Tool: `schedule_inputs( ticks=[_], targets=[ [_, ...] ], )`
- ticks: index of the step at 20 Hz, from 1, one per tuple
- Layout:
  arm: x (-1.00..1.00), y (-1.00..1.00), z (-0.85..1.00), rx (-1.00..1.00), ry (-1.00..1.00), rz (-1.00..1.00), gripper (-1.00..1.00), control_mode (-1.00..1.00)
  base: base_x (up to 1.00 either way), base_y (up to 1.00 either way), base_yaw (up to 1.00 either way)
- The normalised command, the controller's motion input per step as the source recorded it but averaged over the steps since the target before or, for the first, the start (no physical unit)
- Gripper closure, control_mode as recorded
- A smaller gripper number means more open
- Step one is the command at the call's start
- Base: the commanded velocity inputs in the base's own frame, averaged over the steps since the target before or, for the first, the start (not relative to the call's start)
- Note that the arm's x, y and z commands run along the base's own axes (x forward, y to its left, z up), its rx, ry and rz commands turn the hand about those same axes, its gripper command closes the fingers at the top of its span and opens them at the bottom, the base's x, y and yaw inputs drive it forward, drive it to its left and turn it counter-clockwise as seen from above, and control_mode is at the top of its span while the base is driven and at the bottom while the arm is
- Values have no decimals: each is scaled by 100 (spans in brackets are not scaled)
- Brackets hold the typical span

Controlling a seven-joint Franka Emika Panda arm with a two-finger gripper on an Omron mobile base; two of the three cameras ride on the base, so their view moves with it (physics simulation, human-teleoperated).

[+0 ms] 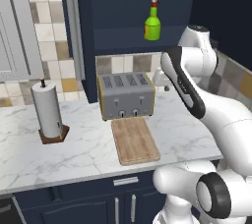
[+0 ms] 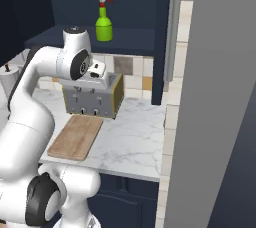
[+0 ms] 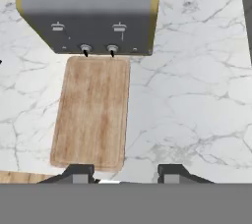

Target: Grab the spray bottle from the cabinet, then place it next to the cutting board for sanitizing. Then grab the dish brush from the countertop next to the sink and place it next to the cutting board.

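The green spray bottle (image 1: 152, 22) (image 2: 104, 24) stands upright on the inner shelf of the open navy cabinet (image 1: 123, 39) (image 2: 135, 39). Well below it, my gripper (image 3: 125, 173) (image 2: 100, 78) hangs over the countertop (image 1: 83, 149) (image 3: 197, 95). It points down, open, with nothing between its fingertips. The wooden cutting board (image 1: 135, 140) (image 2: 76, 136) (image 3: 93, 110) lies flat on the marble just in front of the toaster. The dish brush and the sink are out of view.
A grey four-slot toaster (image 1: 126, 95) (image 2: 95, 99) (image 3: 91, 12) sits under the cabinet. A paper towel roll (image 1: 48, 112) stands to the left. The cabinet door with its steel handle (image 1: 74, 31) (image 2: 174, 37) juts out. A tall grey panel blocks the right.
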Motion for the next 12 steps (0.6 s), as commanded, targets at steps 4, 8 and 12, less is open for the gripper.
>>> schedule_inputs(
  ticks=[4, 8, 12],
  targets=[
    [-44, 0, 2, 0, -10, 0, -100, -100, 0, 0, 0],
    [-81, 2, 9, -3, -32, 0, -100, -100, 0, 0, 0],
    [-47, 0, 45, -1, -44, 0, -100, -100, 0, 0, 0]
  ],
)
